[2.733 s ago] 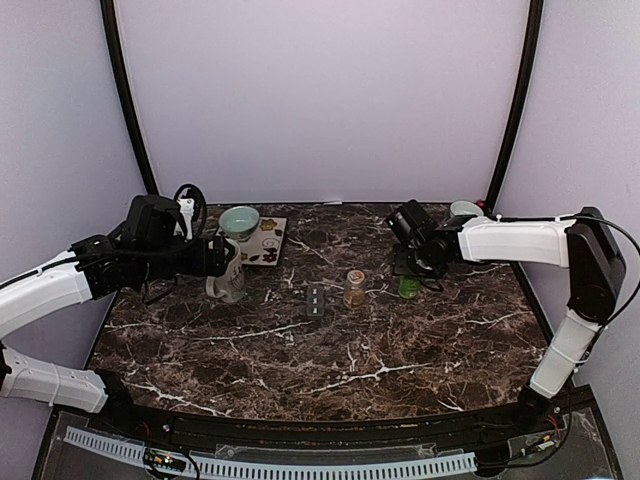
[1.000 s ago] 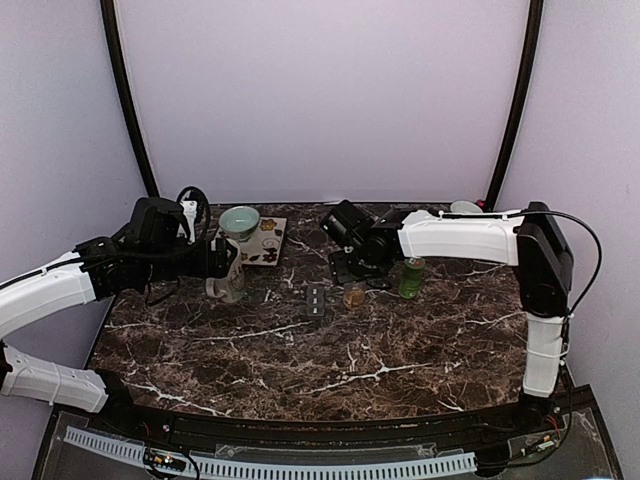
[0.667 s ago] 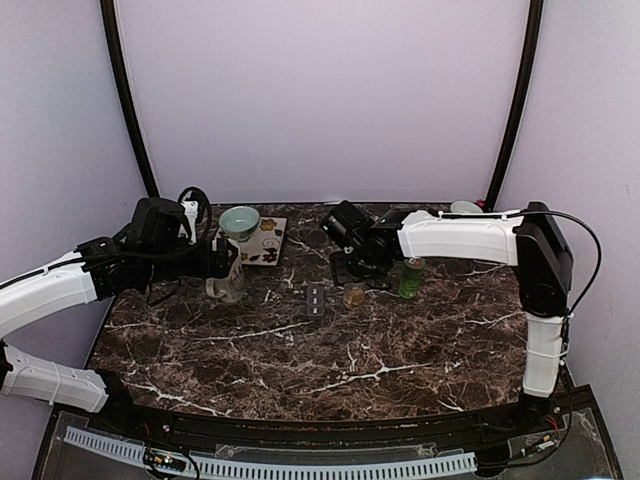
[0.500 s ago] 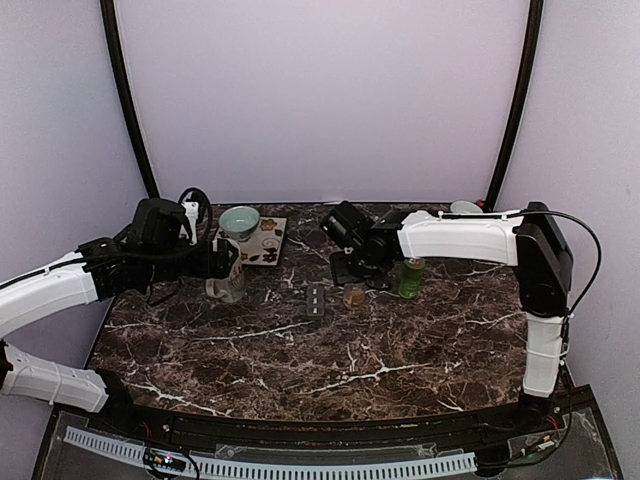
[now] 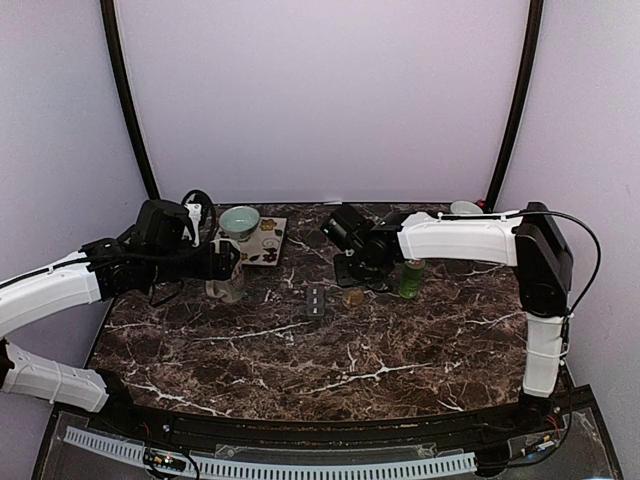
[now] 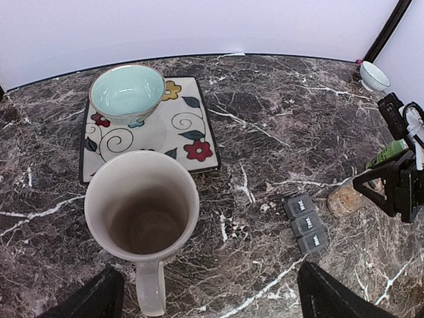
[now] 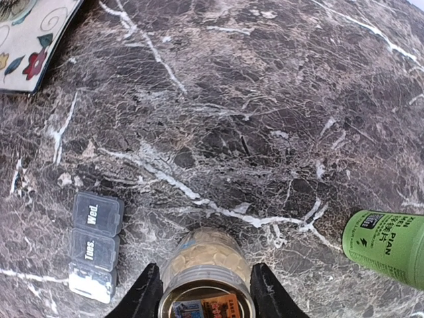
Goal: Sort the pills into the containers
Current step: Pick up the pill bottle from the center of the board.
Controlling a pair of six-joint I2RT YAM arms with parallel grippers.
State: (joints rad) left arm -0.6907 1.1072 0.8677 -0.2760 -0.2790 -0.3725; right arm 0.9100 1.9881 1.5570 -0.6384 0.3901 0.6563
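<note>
Straddling the small clear plastic jar [image 7: 207,281], the right gripper [image 7: 205,299] has its fingers [image 7: 147,295] clamped against both sides. Tiny tan-yellow pills [image 7: 204,252] fill the jar, which stands just beside the low dark grey three-compartment pill strip [image 7: 93,245], its lids closed. The left gripper [image 6: 211,295] hangs with jaws wide apart by the white ceramic mug [image 6: 142,212].

Left pincer [image 6: 211,301] spread wide, right pincer [image 7: 205,295] gripping

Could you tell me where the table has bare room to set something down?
Bare: the near half of the table, in front of the mug and pill organizer. Crowded: the organizer, jar and green bottle row, with the right gripper on the jar.
</note>
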